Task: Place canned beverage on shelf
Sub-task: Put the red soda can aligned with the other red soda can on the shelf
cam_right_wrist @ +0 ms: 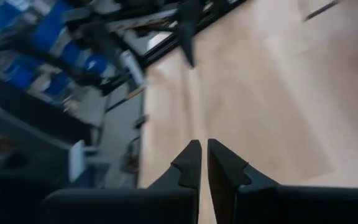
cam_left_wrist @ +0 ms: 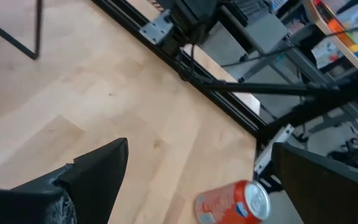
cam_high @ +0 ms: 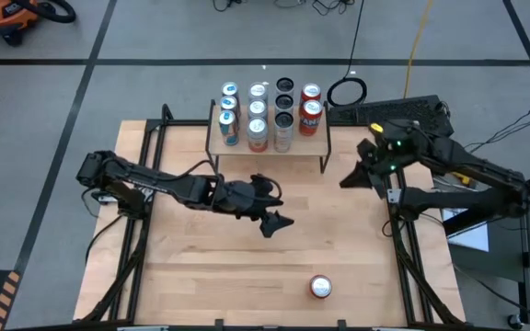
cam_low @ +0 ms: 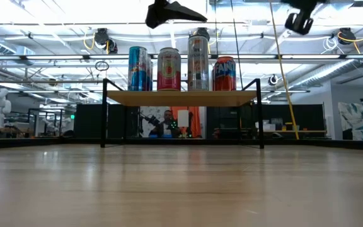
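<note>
My left gripper (cam_high: 274, 223), jaws wide and empty, is nearer the upright red can (cam_high: 320, 287) at my 5 o'clock.

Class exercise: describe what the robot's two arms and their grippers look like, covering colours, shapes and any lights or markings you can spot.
Both arms are dark, slim and jointed. The left gripper has two black, wedge-shaped fingers tapering to points. The right gripper has matching black fingers with stepped inner edges. A small green light glows on the right arm. Black cables can be made out on both arms, and a yellow tag on the right gripper.
</note>
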Robot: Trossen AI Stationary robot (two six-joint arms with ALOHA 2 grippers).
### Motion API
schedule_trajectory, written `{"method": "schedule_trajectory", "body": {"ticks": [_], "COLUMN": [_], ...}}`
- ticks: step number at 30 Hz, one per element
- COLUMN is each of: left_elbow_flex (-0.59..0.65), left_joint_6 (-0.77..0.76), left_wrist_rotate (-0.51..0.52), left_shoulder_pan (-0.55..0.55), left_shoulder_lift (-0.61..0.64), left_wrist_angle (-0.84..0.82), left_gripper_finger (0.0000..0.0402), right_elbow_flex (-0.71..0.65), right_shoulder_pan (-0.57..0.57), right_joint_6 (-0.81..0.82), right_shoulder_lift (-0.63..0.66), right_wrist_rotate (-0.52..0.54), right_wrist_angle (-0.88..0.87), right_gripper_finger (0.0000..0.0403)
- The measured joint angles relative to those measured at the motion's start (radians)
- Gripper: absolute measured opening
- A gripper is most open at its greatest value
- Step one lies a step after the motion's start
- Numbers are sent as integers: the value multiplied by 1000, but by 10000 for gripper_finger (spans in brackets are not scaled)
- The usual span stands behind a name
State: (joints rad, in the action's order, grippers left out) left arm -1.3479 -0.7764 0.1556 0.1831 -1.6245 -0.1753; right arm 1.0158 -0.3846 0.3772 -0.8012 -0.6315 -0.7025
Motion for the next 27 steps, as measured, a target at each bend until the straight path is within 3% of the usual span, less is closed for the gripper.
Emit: {"method": "schedule_trajectory", "body": {"ticks": [4,9,16,27], "left_elbow_flex": [0,0,0,0], "left_joint_6": [-11,-56,-91,-110], "left_wrist_rotate": [-1,11,108,249], "left_shoulder_pan": [39,103,210,337], "left_shoulder_lift": [0,0,0,0], "left_wrist_angle": [0,1,1,-23], "left_gripper_finger": [400,400,400,400], "right_elbow_flex": [34,118,218,230], "right_shoulder_pan": [136,295,490,761], "right_joint_6": [54,66,66,173], "right_shoulder_lift": [-11,-67,-176,-366], "right_wrist_rotate": [20,131,237,291], "right_wrist_angle": [0,-63,-161,-157], "right_gripper_finger": [6,6,6,33]}}
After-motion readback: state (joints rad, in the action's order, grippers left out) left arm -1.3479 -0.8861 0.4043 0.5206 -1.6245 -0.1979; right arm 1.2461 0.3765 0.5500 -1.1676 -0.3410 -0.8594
